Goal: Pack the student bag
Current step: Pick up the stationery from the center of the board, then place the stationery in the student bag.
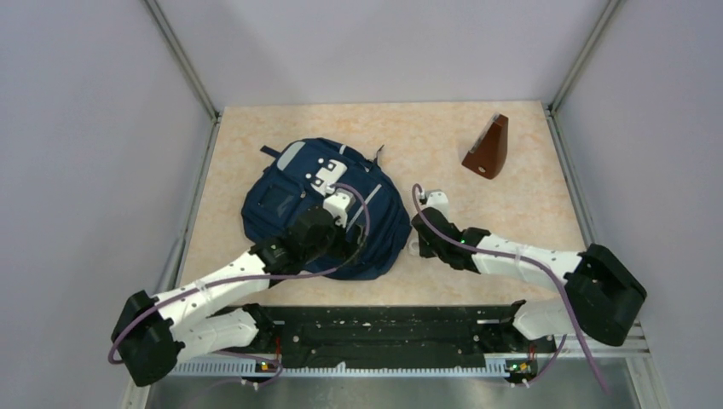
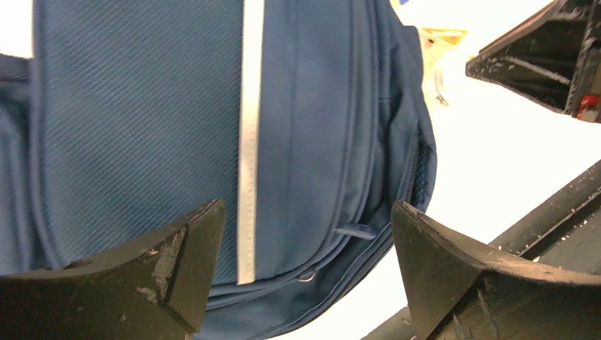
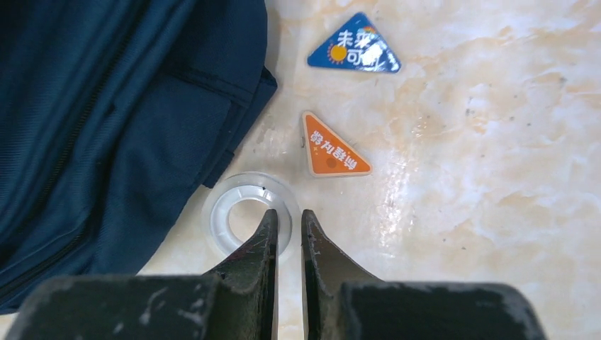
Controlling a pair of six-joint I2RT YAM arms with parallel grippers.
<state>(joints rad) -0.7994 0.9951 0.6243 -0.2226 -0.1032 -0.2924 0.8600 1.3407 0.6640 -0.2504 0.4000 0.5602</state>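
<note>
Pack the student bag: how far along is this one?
Done: nothing visibly packed. In hand: right gripper pinches the clear ring beside the student bag; left gripper hovers open over the bag. Left: ring, orange triangle, blue triangle and brown wedge all lie outside.

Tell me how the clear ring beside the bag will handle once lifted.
The clear ring looks like thin moulded plastic, so probably light and stiff. Its glossy rim, pinched by the right claw, may slip or swivel. Lying flat on the table, it should not roll unless dropped on edge.
</note>
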